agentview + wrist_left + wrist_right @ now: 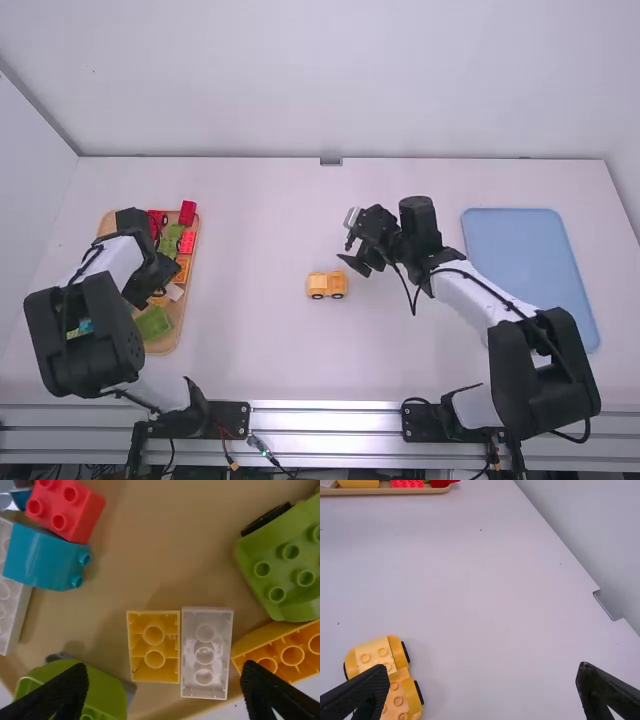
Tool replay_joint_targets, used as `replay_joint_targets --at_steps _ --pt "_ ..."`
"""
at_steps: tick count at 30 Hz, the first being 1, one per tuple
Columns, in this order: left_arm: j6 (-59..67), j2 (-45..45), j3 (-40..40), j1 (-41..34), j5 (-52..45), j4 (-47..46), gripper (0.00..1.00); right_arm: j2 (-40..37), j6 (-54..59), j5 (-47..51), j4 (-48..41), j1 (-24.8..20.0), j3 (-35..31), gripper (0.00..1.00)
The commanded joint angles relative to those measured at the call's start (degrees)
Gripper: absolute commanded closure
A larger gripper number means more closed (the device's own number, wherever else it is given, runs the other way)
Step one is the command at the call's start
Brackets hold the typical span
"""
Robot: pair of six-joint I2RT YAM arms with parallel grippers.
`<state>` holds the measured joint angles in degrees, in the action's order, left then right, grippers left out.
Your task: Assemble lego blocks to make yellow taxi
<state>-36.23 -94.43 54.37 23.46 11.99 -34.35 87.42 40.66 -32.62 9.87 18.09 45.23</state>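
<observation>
1. In the high view, you are getting bright, even light across the white counter (260, 360) and back wall (300, 90).
2. Glare is whitening part of the metal rail (330, 419) along your near edge.
3. In the left wrist view, you are looking at dimmer light, with soft-edged shadows spreading over the tray (170, 540) around the yellow block (140, 652).
4. In the right wrist view, a faint shadow is falling just beside the toy vehicle (397, 685).
</observation>
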Motion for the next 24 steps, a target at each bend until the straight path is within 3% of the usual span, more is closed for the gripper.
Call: replay_joint_targets --at_steps 1,5,24 --pt "1.53 -0.44 -1.20 0.57 -0.85 1.01 0.27 -0.87 -0.39 -0.33 -0.02 -0.04 -0.26 0.01" --pt "1.73 -0.44 -2.40 1.03 -0.63 3.06 0.39 -0.87 -0.42 -0.52 -0.44 -0.07 -0.26 0.01" --pt "2.51 -0.46 -5.92 1.79 -0.48 4.87 0.47 -0.87 -0.37 -0.35 -1.07 -0.04 -0.26 0.01"
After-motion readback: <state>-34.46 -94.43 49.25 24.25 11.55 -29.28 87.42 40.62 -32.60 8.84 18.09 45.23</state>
